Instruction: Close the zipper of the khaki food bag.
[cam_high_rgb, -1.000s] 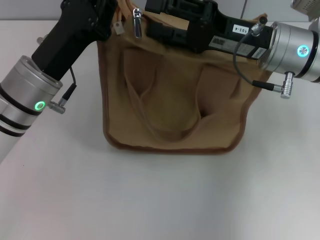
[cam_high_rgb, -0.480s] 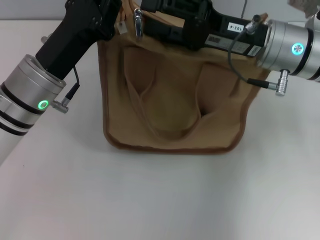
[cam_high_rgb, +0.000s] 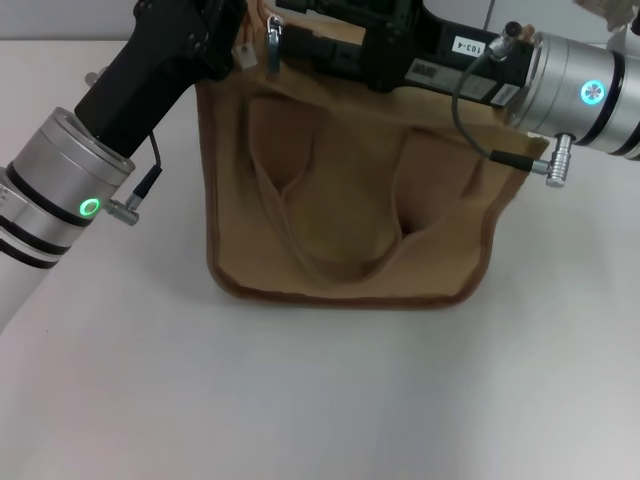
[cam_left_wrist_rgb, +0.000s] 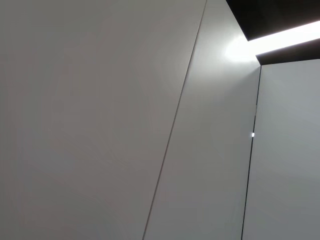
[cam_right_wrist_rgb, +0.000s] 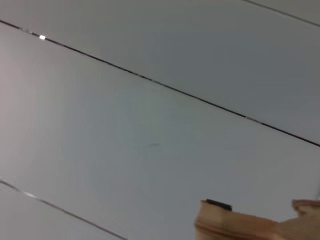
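Head view, from left to right: the left arm reaches up and across from the lower left, and its left end effector (cam_high_rgb: 215, 30) sits at the bag's upper left corner, at the very top edge of the view; whether it is clamped on the fabric or merely resting against it cannot be told. Just beside it hangs a silver pull tab (cam_high_rgb: 273, 45), marking the zipper (cam_high_rgb: 330, 35), of which only a short stretch along the top is visible. The bag (cam_high_rgb: 345, 190) stands on the white tabletop (cam_high_rgb: 300, 400) in the upper middle of the view, its front panel facing the camera and a looped handle (cam_high_rgb: 330, 235) drooping across that panel. The right arm crosses over the bag's top from the right, and its right end effector (cam_high_rgb: 335, 20) lies near the pull tab, and it is open. The left wrist view shows blank wall panels and a bright ceiling light; the right wrist view shows wall panels and a tan corner of the bag. Judged step: the left arm steadies the bag's end while the right works at the tab. The next move would call for a firm pinch on the tab and a straight pull along the zipper line, with the bag's corner held taut against it.
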